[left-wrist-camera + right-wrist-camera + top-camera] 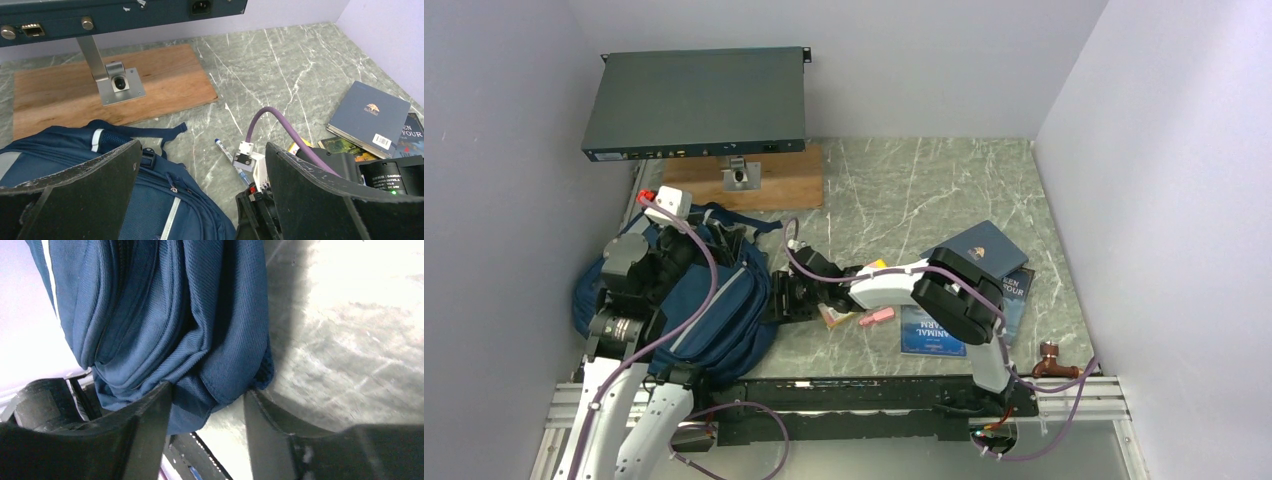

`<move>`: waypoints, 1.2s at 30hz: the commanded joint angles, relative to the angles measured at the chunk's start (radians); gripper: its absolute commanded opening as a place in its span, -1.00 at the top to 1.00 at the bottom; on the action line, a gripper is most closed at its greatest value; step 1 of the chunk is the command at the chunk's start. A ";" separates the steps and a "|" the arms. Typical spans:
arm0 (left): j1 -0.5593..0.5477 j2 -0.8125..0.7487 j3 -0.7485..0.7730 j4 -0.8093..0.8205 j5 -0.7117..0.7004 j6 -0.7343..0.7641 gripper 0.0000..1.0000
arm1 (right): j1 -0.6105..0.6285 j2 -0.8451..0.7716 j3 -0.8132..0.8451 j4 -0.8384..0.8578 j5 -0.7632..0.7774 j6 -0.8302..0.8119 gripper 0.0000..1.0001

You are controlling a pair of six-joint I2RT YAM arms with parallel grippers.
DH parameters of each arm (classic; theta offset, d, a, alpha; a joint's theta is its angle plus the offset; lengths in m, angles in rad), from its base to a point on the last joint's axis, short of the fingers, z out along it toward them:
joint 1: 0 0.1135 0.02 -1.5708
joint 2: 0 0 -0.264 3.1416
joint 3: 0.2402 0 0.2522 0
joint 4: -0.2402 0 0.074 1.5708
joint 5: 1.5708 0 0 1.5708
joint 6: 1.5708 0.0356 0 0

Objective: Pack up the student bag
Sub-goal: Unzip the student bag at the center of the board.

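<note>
From the overhead camera I see the student bag lying at the left side of the marble worktop, near my edge, slumped under the left arm with its straps trailing toward the wooden board. The left gripper hangs over the bag with its fingers spread wide and nothing between them; through that wrist camera I look down on the bag's navy fabric and a grey stripe. The right arm reaches across to the bag's right-hand edge. On its wrist camera the right gripper has a bunched fold of the blue fabric filling the gap, and both fingers press against it, so I read that as a grasp on the bag. A pen lies on the bare marble just beside the bag. To the right, well apart from the bag, a navy book rests tilted on other books. A small pink item lies under the right forearm.
</note>
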 commanded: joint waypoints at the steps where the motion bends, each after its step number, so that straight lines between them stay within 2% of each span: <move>1: -0.005 0.026 0.002 0.036 0.016 0.000 -0.98 | -0.015 0.042 0.079 0.035 -0.021 -0.035 0.06; 4: -0.009 0.033 0.015 0.012 0.010 0.000 -0.98 | -0.020 0.033 0.029 0.102 -0.006 -0.029 0.20; 7: -0.009 0.027 0.006 0.022 0.017 -0.004 -0.98 | -0.043 0.014 -0.029 0.168 -0.014 -0.008 0.44; 12: -0.012 0.067 0.019 0.008 0.018 -0.010 -0.98 | -0.083 -0.042 -0.106 0.237 -0.029 -0.020 1.00; 15: -0.012 0.093 0.017 0.003 0.017 -0.015 -0.98 | -0.091 -0.110 -0.154 0.246 -0.003 -0.058 1.00; 20: -0.013 0.180 0.055 -0.055 0.025 -0.020 -0.98 | -0.087 -0.269 -0.328 0.316 0.166 -0.089 1.00; 23: -0.013 0.219 0.056 -0.057 0.031 -0.029 -0.98 | -0.090 -0.335 -0.388 0.325 0.215 -0.112 1.00; 31: -0.021 0.338 0.084 -0.120 0.068 -0.096 -0.87 | -0.087 -0.408 -0.425 0.342 0.245 -0.220 1.00; 36: -0.031 0.298 -0.004 -0.173 0.023 -0.202 -0.75 | -0.082 -0.431 -0.447 0.395 0.229 -0.257 1.00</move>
